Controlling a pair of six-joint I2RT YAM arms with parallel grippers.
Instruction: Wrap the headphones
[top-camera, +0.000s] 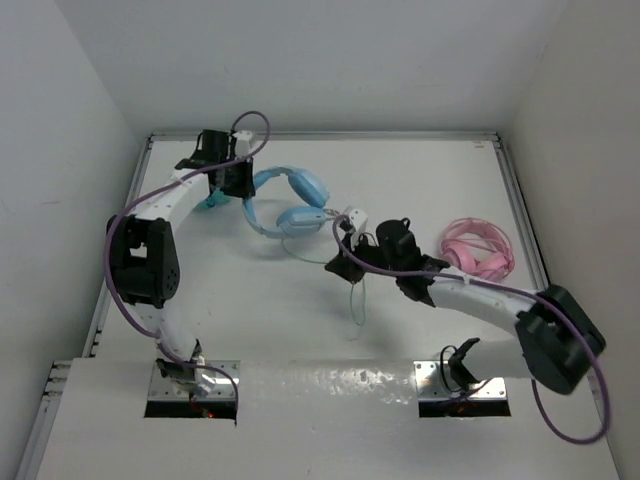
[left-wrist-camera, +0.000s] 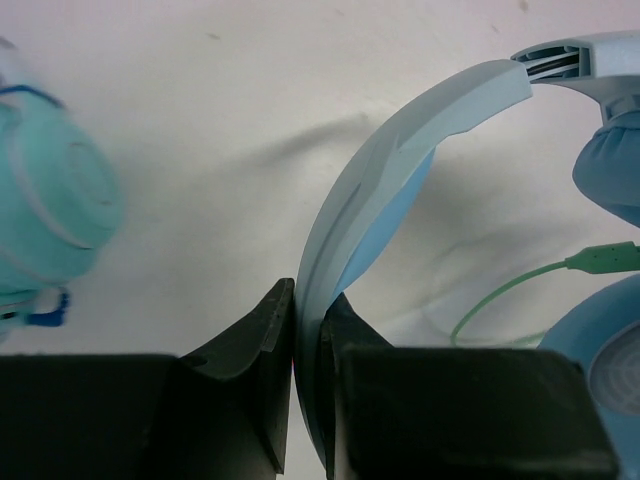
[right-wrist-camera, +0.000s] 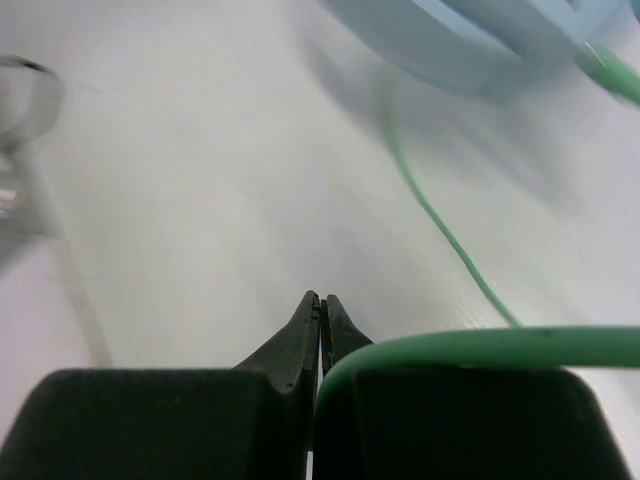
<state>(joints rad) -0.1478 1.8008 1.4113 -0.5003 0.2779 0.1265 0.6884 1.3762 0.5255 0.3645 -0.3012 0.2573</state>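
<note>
The sky-blue headphones (top-camera: 290, 200) lie at the back middle of the table, cups toward the right. My left gripper (top-camera: 228, 178) is shut on their headband (left-wrist-camera: 400, 150), which runs up between the two fingers in the left wrist view (left-wrist-camera: 308, 295). The thin pale-green cable (top-camera: 358, 300) trails from the lower cup toward the near side. My right gripper (top-camera: 340, 264) is shut on this cable (right-wrist-camera: 480, 347). The cable comes out from between the jaws, bends over the right finger and runs back across the table toward the blurred blue cup (right-wrist-camera: 470, 40).
Teal headphones (top-camera: 212, 200) sit just left of the left gripper, also in the left wrist view (left-wrist-camera: 50, 200). Pink headphones (top-camera: 480, 250) lie at the right side. A small white part of my right arm shows beside the blue cup. A raised rim (top-camera: 520, 200) borders the table.
</note>
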